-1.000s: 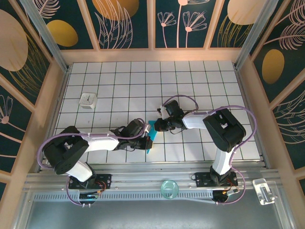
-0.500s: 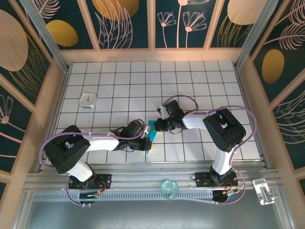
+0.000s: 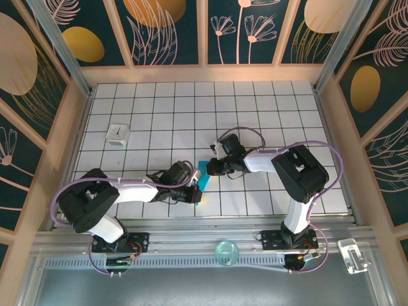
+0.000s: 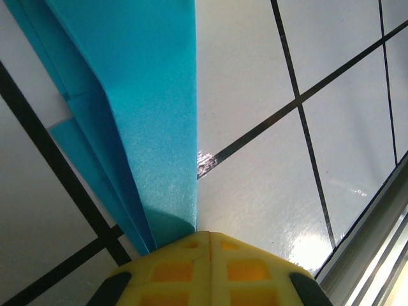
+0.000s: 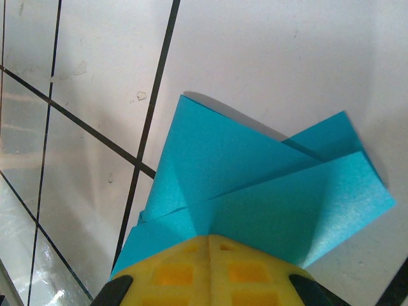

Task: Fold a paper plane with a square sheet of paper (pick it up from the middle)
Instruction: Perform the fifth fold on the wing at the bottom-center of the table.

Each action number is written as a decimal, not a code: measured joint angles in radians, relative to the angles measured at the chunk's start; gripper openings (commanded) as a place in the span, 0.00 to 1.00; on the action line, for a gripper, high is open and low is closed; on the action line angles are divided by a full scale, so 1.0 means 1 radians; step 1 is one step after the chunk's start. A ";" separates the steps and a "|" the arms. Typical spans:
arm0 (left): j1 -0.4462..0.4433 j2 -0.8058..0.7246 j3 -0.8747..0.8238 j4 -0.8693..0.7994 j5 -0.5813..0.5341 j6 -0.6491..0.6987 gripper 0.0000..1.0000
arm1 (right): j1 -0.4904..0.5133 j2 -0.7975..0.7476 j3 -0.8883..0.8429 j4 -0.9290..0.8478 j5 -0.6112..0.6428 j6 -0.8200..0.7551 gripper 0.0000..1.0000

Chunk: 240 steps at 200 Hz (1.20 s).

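Off to the left on the tiled counter, well apart from the work, a small white cube, of no concern here. Next, toward the middle, the left pincer, closed tight and pressing on the near end of the blue paper; from its wrist, yellow fingertips pressed together, with several stacked layers running out from beneath them along one sharp, straight edge. Between the two arms, near the counter's middle, the paper itself: already creased into a narrow, layered shape and spanning from one pincer to the other. Resting on the tiles. Further right, the right pincer, likewise closed, pressing down the far end where overlapping triangular flaps fan out. Very light and thin; limp where single, stiffer along creases and wherever layers stack. Likely to tear or crumple if pulled hard, and to slip out of a loose pinch. Best taken on a folded edge or thick stack, close to a crease, never by a lone corner. Worth holding gentle, even pressure on both ends, so as not to spring the folds open or twist the shape.
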State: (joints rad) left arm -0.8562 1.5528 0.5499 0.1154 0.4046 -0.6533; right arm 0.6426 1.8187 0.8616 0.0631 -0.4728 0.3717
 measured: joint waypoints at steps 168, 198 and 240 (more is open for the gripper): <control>-0.031 -0.131 0.021 -0.231 0.101 -0.030 0.00 | 0.000 0.002 0.003 -0.003 0.000 0.000 0.04; -0.008 -0.133 0.053 -0.144 0.120 -0.085 0.00 | 0.000 0.002 0.003 -0.003 0.000 0.000 0.05; 0.023 -0.073 0.084 -0.096 0.106 -0.101 0.00 | 0.000 0.002 0.003 -0.003 0.000 0.000 0.05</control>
State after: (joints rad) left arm -0.8333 1.4799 0.6342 0.0193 0.5106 -0.7540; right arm 0.6426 1.8206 0.8642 0.0601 -0.4732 0.3717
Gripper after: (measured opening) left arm 0.061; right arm 0.046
